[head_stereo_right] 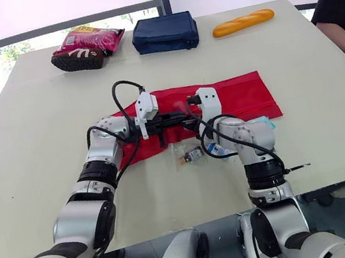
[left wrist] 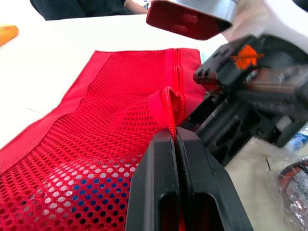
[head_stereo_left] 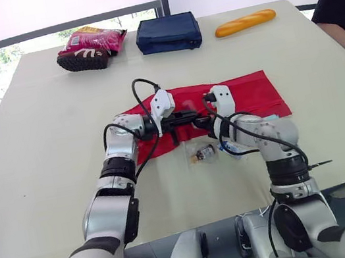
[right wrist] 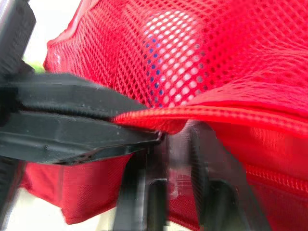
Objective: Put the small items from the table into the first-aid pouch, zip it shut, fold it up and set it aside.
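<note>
Left gripper (left wrist: 174, 136): jaws closed, pinching a raised fold of the first-aid pouch's (head_stereo_left: 247, 96) zipper edge (left wrist: 169, 103). Fold sits right at the fingertips, lifted off the table (head_stereo_left: 44, 158). Right gripper (head_stereo_left: 205, 122) is tip-to-tip with the left at the same fold, with red fabric right against it. It's nearly closed, just starting to open.

Pouch is red, mesh side up, flat mid-table. Long axis runs left-right, far end toward the robot's right. The zipper runs along that axis.

Bagged small bottle (head_stereo_left: 202, 155) sits on the table just beside the pouch's near edge, outside it. Blue-white packet (head_stereo_left: 233, 149) lies by the right forearm.

Far edge: pink snack bag (head_stereo_left: 98, 39), navy case (head_stereo_left: 168, 34), bread roll (head_stereo_left: 244, 22).
</note>
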Controlling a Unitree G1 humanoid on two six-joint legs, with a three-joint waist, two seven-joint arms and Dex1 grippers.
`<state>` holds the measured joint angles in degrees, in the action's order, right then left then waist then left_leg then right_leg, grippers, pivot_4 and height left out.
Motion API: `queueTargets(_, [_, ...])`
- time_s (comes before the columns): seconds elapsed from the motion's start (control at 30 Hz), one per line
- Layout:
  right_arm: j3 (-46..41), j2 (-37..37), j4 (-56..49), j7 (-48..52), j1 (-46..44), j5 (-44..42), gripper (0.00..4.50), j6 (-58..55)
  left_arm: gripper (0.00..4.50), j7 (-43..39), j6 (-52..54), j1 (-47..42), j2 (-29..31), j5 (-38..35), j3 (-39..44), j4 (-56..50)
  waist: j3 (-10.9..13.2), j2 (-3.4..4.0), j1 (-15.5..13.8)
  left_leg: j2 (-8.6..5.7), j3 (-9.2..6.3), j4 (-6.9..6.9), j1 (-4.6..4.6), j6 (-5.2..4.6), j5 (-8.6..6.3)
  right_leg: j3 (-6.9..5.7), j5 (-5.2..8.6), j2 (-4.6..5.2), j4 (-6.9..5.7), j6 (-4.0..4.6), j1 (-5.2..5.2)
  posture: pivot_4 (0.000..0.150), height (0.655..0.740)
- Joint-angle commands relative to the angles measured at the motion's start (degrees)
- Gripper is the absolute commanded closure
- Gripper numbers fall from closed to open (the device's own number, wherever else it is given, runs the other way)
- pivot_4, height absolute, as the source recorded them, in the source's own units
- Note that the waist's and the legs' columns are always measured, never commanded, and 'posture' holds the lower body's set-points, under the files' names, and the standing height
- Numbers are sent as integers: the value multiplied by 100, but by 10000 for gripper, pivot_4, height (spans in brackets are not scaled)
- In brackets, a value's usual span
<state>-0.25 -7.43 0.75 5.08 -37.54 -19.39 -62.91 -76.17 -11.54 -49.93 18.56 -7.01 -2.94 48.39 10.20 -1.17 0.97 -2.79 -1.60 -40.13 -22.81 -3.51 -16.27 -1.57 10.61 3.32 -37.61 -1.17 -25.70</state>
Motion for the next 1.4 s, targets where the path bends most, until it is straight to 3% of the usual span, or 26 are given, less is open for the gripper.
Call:
queueTargets(0.03, [365, -52, -322, 282, -166, -67, 21193, 294, 45000, -116, 62, -8, -164, 72, -266, -94, 0, 0, -6, 0, 0, 1, -1, 0, 0, 0, 0, 0, 1, 0, 0, 1500, 7397])
queueTargets(0.13, [451, 165, -552, 415, -34, -24, 7901, 227, 45000, -119, 51, -16, -106, 99, -243, -52, 0, 0, -10, -2, 1, 1, -2, 0, 0, 1, 0, 3, 5, 0, 0, 1500, 7397])
queueTargets(0.4, [955, 1010, -1343, 898, 239, 13, 7901, 85, 45000, -124, 5, -64, -7, 136, -262, 70, 0, 1, -10, -3, 1, 3, -4, -2, -2, -1, 0, 3, 7, -1, 0, 1500, 7397])
queueTargets(0.83, [993, 2308, -2559, 1534, 760, -256, 7901, -361, 45000, -133, -60, -169, -7, 143, -303, 240, 1, 0, -31, -2, 0, 4, -6, -12, -8, -17, 1, 4, 14, -3, 1, 1500, 7397])
queueTargets(0.93, [1093, 2577, -2599, 1648, 835, -210, 16319, -244, 45000, -143, -56, -173, 0, 138, -310, 238, 1, 0, -28, -2, 2, 4, -6, -13, -8, -18, 1, 4, 15, -3, 1, 1500, 7397])
queueTargets(1.13, [1352, 2872, -2514, 1775, 912, -56, 44619, 4, 45000, -152, -34, -179, 9, 129, -319, 229, 1, -1, -29, -2, 1, 4, -6, -20, -12, -19, 1, 5, 16, -3, 2, 1500, 7397])
queueTargets(1.4, [1746, 2762, -2071, 1750, 804, 262, 44873, 410, 45000, -157, -6, -174, 3, 111, -335, 205, 1, -1, -31, -1, 1, 4, -7, -12, -7, -18, 1, 5, 18, -3, 2, 1500, 7397])
